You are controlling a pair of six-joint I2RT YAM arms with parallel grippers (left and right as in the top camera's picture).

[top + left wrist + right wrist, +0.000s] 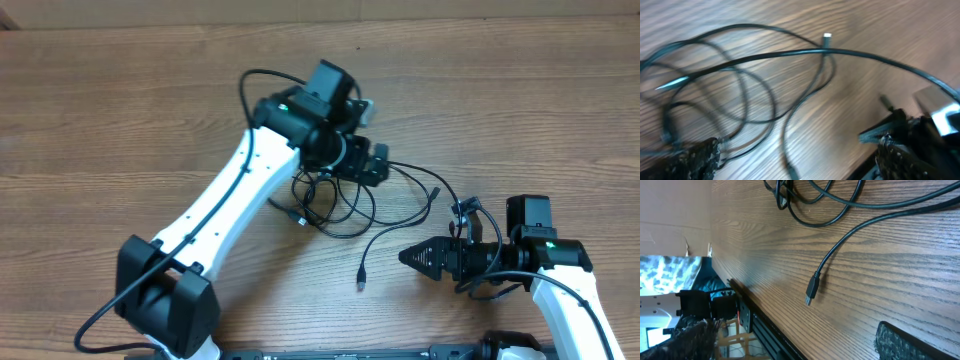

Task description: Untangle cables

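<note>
Cables [335, 205] tangled mid-table [120, 120], left gripper [382, 166] over the loops, jaws spread wide. One loose tail runs diagonally, plug [361, 284] pointing at near edge. Right gripper [405, 257] nearby, jaws apart, empty.

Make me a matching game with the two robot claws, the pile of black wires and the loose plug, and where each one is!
Things:
1. left gripper
2. right gripper
3. wire pile
4. loose plug

Places:
A. lying by itself, apart from the heap
B. low on the right, pointing left
C. over the heap's far edge
D. looped in a heap, centre of the overhead view

Pairs: 1-C, 2-B, 3-D, 4-A
</note>
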